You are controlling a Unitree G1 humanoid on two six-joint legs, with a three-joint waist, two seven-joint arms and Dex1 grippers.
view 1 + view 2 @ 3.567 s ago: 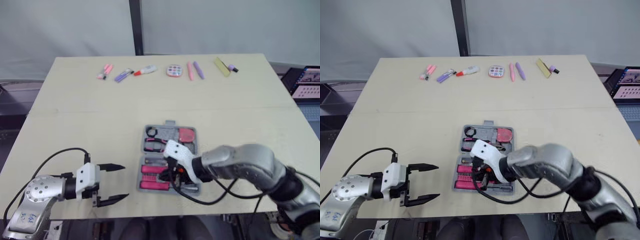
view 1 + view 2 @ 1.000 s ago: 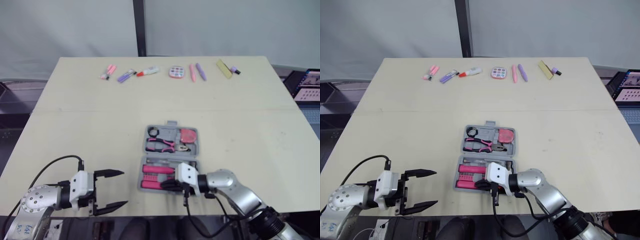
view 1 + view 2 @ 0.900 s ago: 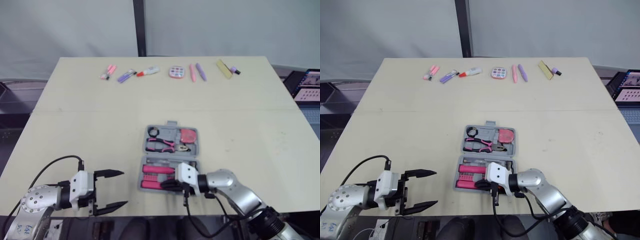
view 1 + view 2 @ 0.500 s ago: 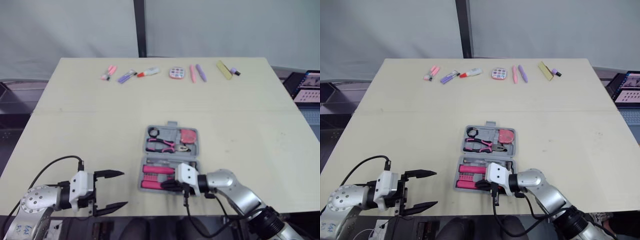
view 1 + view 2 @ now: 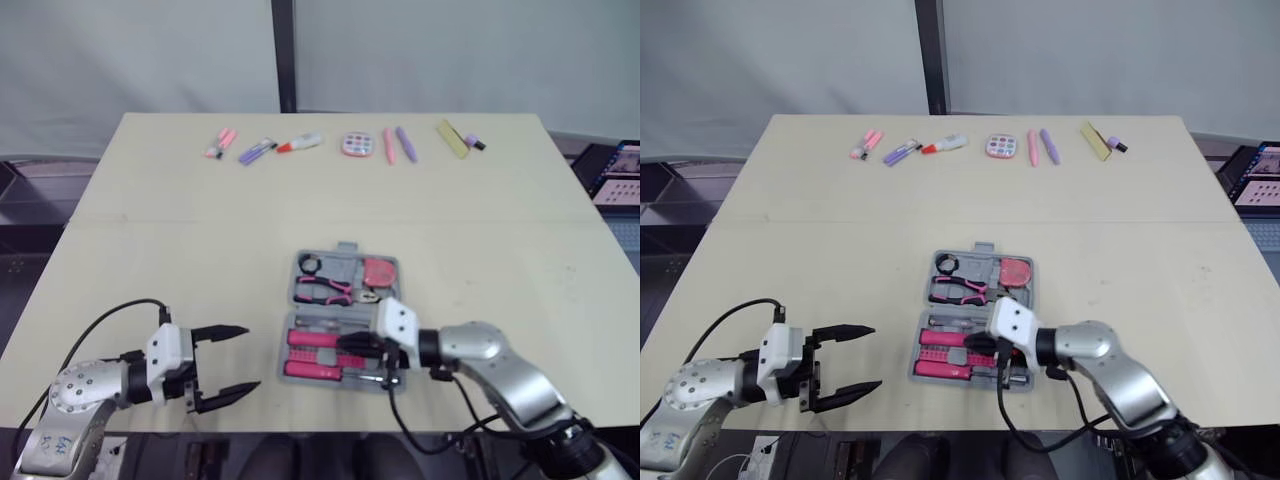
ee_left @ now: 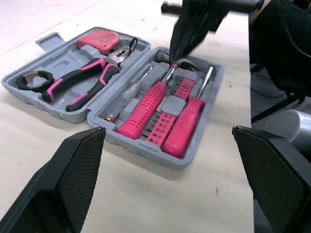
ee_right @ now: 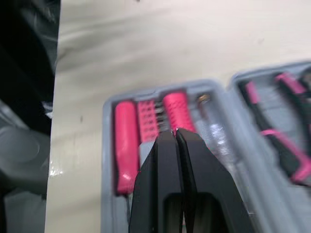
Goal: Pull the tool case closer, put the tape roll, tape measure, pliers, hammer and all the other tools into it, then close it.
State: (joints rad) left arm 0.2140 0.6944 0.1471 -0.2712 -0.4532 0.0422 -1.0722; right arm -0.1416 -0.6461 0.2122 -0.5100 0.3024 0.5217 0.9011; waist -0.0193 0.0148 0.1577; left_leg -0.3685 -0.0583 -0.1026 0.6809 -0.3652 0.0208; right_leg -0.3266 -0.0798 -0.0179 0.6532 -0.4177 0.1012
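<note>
Over the near half of the open grey plastic tool case (image 6: 131,144), my right pincer (image 7: 175,131) sits pinched shut and empty: pink-handled tools (image 6: 146,110) look seated.
My left pincer (image 5: 253,357) gapes wide beside it, probably free for closing.

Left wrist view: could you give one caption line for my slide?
Open tool case packed with pink tools, right hand shut over it.

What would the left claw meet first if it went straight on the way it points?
Probably the open tool case, at its tray of pink-handled tools; bare table lies between.
</note>
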